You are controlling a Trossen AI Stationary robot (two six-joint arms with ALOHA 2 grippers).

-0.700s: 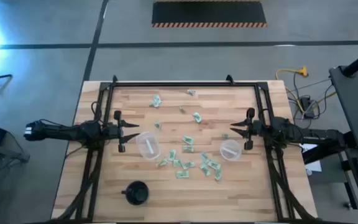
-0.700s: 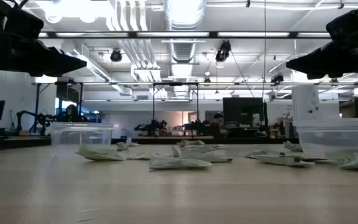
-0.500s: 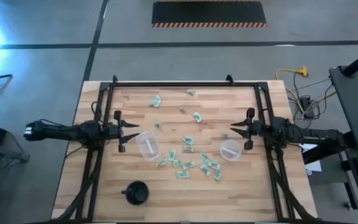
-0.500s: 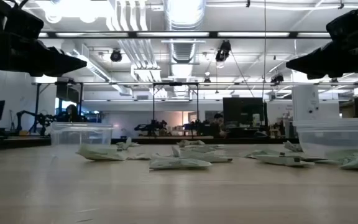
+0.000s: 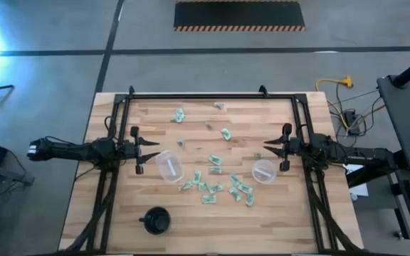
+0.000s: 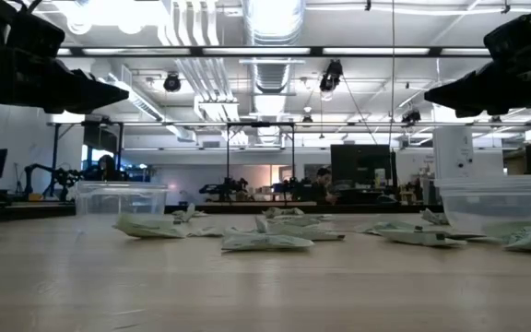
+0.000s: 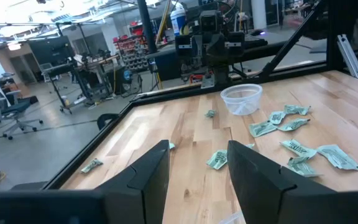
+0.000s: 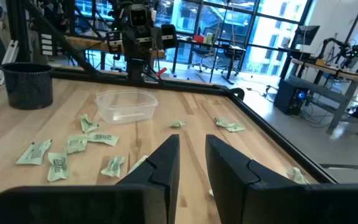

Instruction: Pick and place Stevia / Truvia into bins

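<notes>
Overhead, black cup shown, unseen down low, left claw and right claw parted, empty.

I see my left gripper just beside one bin, my right gripper just above the other bin. Stevia packets lie scattered between both claws; a black cup sits well in front of the left.
</notes>
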